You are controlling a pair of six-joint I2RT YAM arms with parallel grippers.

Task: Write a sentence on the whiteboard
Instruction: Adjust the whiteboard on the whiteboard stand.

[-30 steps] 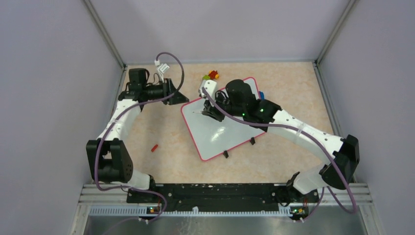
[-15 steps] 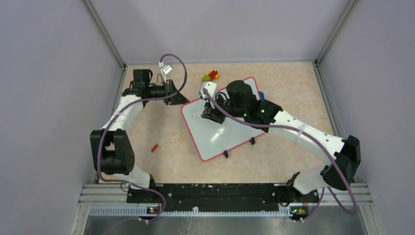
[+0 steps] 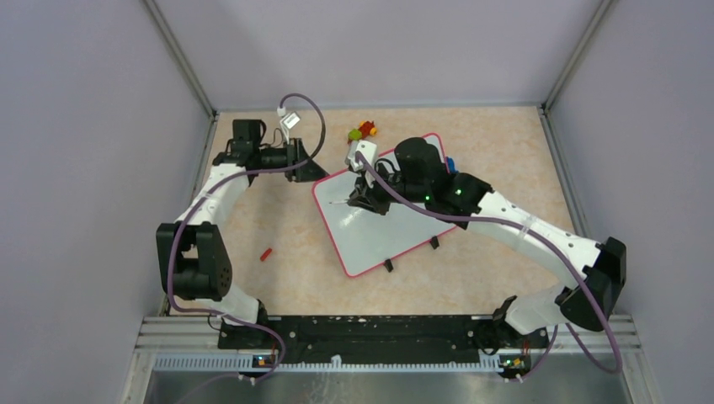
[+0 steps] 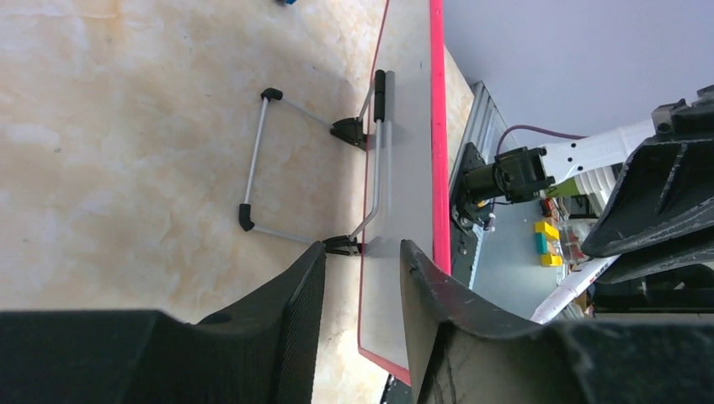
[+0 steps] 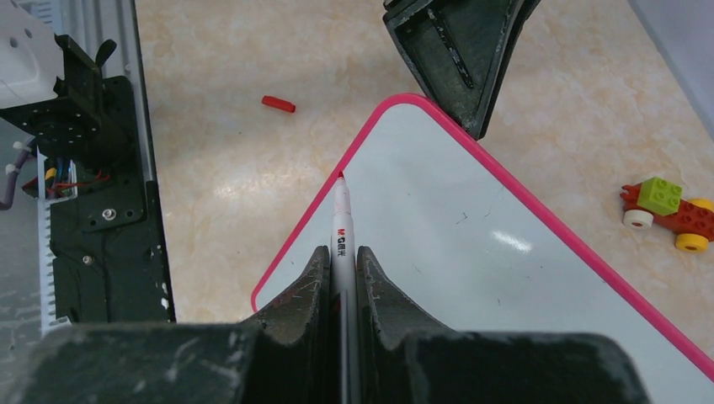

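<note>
The whiteboard [image 3: 383,231], white with a pink-red rim, lies tilted mid-table. Its face [image 5: 471,244] carries only tiny dark specks; the sentence is not in view. My right gripper [image 3: 360,202] [image 5: 342,252] is shut on a white marker [image 5: 340,223]. The marker's red tip hovers at the board's left rim. My left gripper [image 3: 313,168] [image 4: 362,252] sits at the board's far-left corner. Its jaws stand apart, and the board's edge [image 4: 404,194] runs into the gap with table showing beside it.
A red marker cap [image 3: 266,252] [image 5: 277,103] lies on the table left of the board. A small brick toy car [image 3: 364,130] [image 5: 665,206] sits behind it. A wire stand [image 4: 257,168] shows under the board, and two black clips [image 3: 388,265] sit on its near edge. Grey walls enclose the table.
My left wrist has shifted slightly right, closer to the board's corner, and its elbow has drawn in. The right gripper and marker have barely moved.
</note>
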